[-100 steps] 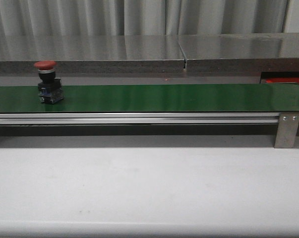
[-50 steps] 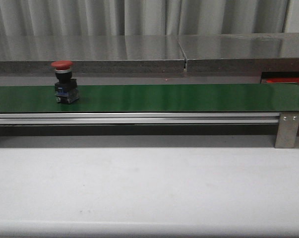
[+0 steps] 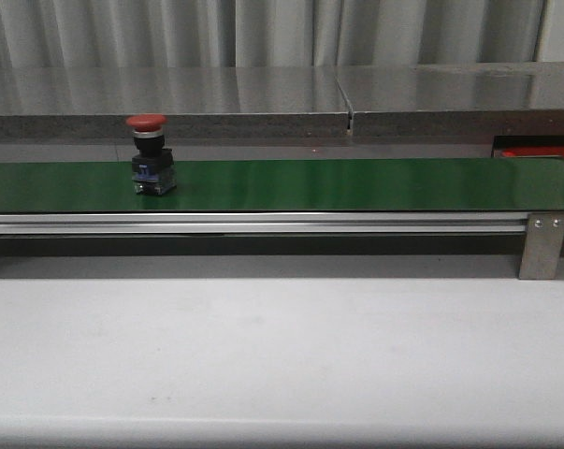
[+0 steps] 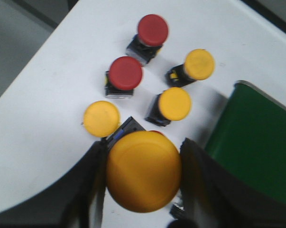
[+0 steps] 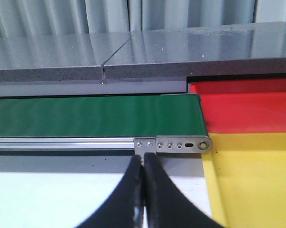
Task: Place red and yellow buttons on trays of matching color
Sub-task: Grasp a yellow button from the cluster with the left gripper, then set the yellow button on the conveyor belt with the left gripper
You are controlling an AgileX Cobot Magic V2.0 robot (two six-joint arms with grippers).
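This looks like an industrial test cell or factory-style lab rather than a home; a long green conveyor belt (image 3: 356, 184) runs left to right on an aluminium rail (image 3: 263, 224) with a bolted metal bracket (image 3: 542, 245) at its right end; beyond it stands a grey steel bench (image 3: 263, 94), and farther back what seems to be corrugated sheeting or a curtain (image 3: 263, 28); a plain white table (image 3: 282, 355) fills the near side.

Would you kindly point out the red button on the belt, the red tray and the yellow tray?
red button (image 3: 149, 157), front view, on its dark body under the cap.
red tray (image 5: 247, 111), right wrist view, on its bare floor.
yellow tray (image 5: 256, 180), right wrist view, on its bare floor.
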